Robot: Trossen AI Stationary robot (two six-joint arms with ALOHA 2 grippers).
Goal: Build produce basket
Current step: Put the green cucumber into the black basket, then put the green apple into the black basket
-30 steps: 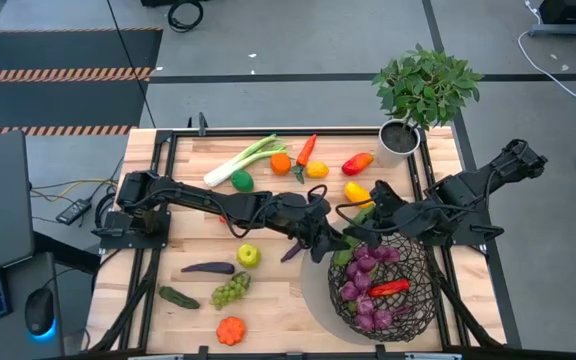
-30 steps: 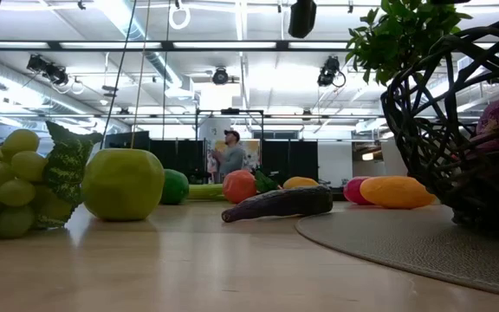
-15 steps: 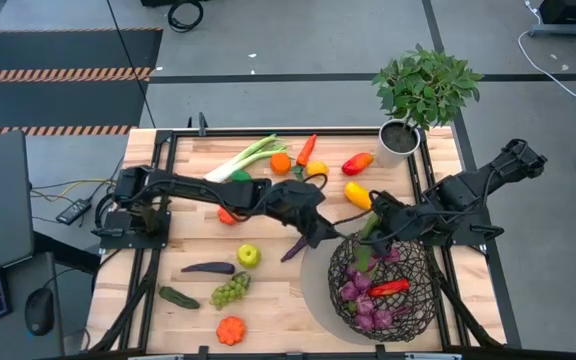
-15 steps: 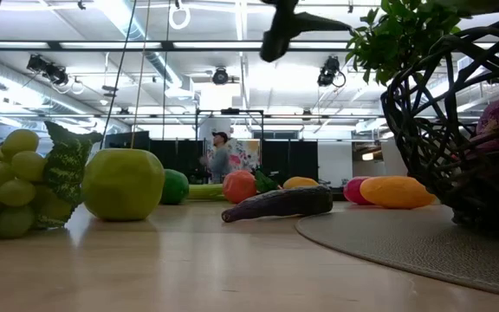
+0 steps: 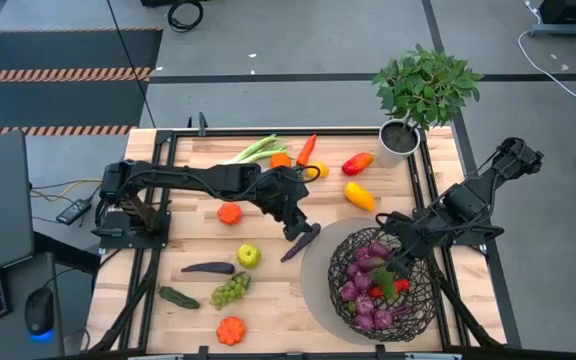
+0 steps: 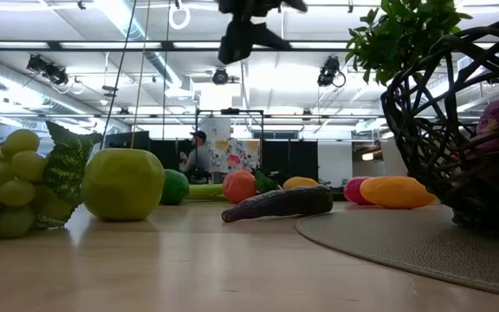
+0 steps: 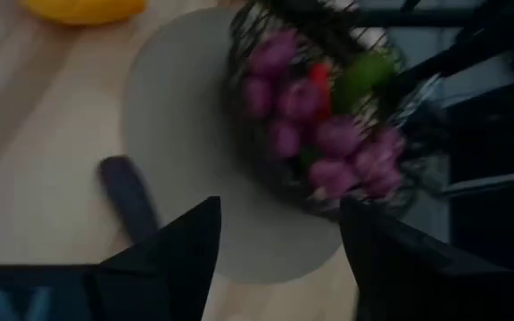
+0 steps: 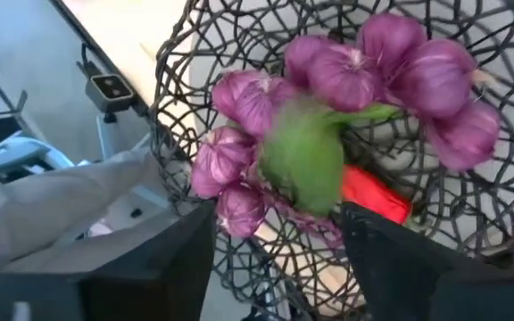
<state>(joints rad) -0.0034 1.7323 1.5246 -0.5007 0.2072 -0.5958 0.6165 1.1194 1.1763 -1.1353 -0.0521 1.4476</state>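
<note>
The dark wire basket [image 5: 334,262] stands on a grey round mat [image 5: 313,290] at the table's near right, holding purple pieces and a red one. My right gripper [image 5: 393,262] hovers open above it; in the right wrist view a blurred green piece [image 8: 306,160] falls toward the purple ones [image 8: 418,67] beyond my open fingers, apart from them. My left gripper [image 5: 295,222] is open and holds nothing, above a dark purple eggplant [image 5: 301,241] that lies on the wood beside the mat. The eggplant also shows in the left wrist view [image 7: 130,198] and the low view [image 6: 280,202].
Loose produce: yellow pepper [image 5: 359,195], red-orange pepper [image 5: 358,162], carrot [image 5: 308,148] and leek [image 5: 253,150] at the far side; a small orange piece [image 5: 230,212] mid-table; apple [image 5: 248,256], eggplant [image 5: 208,268], grapes [image 5: 230,290], cucumber [image 5: 178,297], pumpkin [image 5: 230,330] near left. Potted plant [image 5: 423,95] far right.
My right gripper carried the green piece from the basket's far rim toward the near edge, over the basket; the piece now falls toward the purple ones. My left gripper drew back from the basket's left rim toward the table's left and far side.
</note>
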